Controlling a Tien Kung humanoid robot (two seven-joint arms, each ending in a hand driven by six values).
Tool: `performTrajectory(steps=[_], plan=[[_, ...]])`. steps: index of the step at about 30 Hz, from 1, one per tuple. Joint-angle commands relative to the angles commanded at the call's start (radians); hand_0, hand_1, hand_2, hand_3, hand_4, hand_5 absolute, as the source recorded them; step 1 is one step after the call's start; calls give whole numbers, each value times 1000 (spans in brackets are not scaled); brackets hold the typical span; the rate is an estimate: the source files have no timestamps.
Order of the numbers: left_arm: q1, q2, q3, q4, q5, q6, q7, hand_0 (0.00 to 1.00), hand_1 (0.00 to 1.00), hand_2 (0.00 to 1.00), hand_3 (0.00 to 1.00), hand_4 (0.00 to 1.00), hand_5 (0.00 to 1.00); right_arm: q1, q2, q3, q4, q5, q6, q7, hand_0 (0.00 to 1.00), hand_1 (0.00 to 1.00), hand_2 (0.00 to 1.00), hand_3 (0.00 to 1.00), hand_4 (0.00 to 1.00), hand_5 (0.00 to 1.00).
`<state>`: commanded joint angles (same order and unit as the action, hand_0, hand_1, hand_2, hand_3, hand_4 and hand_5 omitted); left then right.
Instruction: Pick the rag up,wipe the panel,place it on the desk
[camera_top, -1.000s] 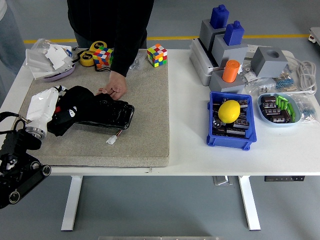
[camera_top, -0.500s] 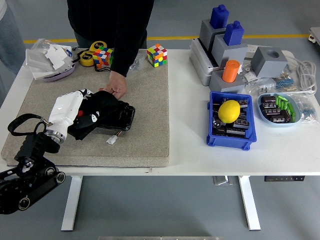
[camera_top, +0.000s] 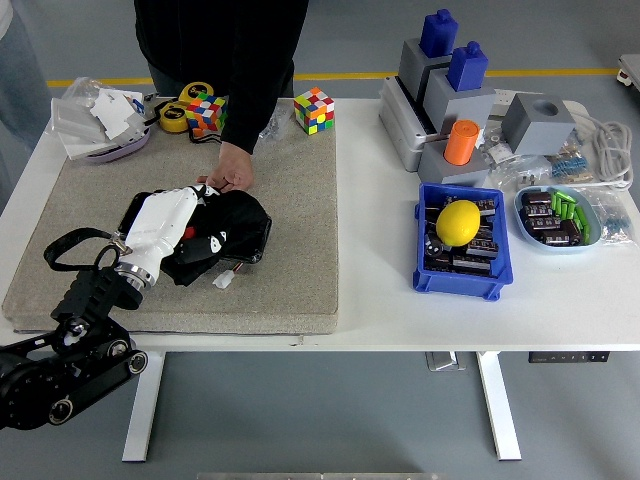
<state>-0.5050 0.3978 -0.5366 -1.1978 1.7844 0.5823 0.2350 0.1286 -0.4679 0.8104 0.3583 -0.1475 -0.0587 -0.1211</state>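
My left hand (camera_top: 185, 235), white shell on a black arm, comes in from the lower left and lies flat over the crumpled black rag (camera_top: 228, 225). Fingers are down on the cloth, closed over it, pressing it onto the flat black rectangular panel (camera_top: 255, 238). Rag covers most of the panel; only the left end, right edge and near edge of it show. A small white connector (camera_top: 222, 281) on short wires sticks out at the panel's near side.

Panel and rag sit on the beige felt mat (camera_top: 290, 270) spread over the left half of the white tabletop (camera_top: 380, 300).

A person in a black sleeve stands at the far side. The person's hand (camera_top: 232, 171) rests fingers-down on the mat at the panel's far edge, just beside my hand; I cannot tell whether it touches the panel.

Far edge of the mat: two multicoloured puzzle cubes (camera_top: 313, 109), a roll of yellow tape (camera_top: 177, 115).

Right half of the tabletop: blue plastic bin (camera_top: 460, 275) with a yellow lemon-shaped ball (camera_top: 459, 222) on dark parts; behind it a grey fixture block (camera_top: 440, 95) with blue tops and an orange cylinder (camera_top: 462, 141).
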Motion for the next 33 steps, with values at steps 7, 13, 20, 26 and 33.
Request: performTrajectory(steps=[7,13,20,26,33], plan=[[-5,-7,8,-7,1,2,1,199,128,442,633,540,84,0,-1,0,0,0,0,-1,724,630,675,641,998,648],[3,-4,-2,-2,-3,6,-6,199,125,443,634,540,84,-3,0,-1,0,0,-1,-1,724,631,675,642,998,647],[20,36,-33,19,-4,6,-18,199,126,443,634,540,86,-4,0,2,0,0,-5,-1,723,630,675,641,998,647],[36,59,-63,39,-5,6,-25,198,124,443,634,540,86,-6,3,5,1,-1,-7,1,723,630,675,642,998,646],[46,68,-77,86,-15,9,-38,197,125,443,634,541,86,-7,3,9,1,-3,-8,0,723,631,675,642,998,647]])
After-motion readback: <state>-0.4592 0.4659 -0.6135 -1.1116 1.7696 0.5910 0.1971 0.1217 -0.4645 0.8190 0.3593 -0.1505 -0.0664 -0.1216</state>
